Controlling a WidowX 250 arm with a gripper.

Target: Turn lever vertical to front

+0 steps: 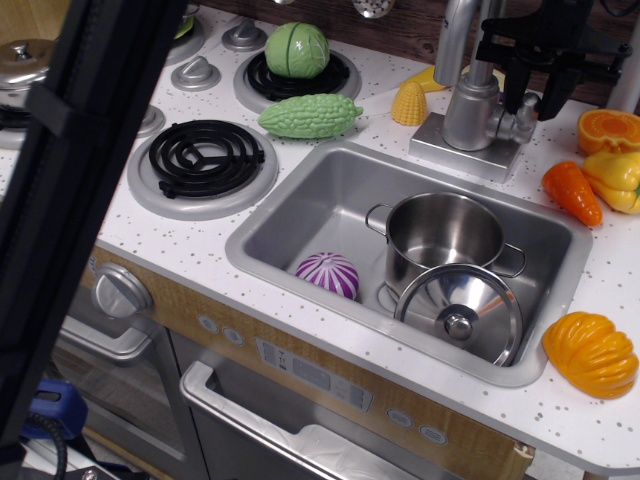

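The faucet (470,112) stands behind the sink, with its tall spout pipe (453,35) rising out of the top of the view. The lever (529,108) is a short silver bar on the small stub at the faucet body's right side, and it points up. My black gripper (532,95) comes down from the top right and straddles the lever. One finger (513,82) is left of it and the other is right of it, with a gap on both sides. The lever's upper end is hidden behind the gripper.
The sink (300,215) holds a steel pot (440,232), its lid (460,312) and a purple vegetable (328,273). A corn cob (408,102), a green gourd (310,115), a carrot (572,190) and orange toy food (608,128) lie around the faucet. A dark bar (80,180) blocks the left side.
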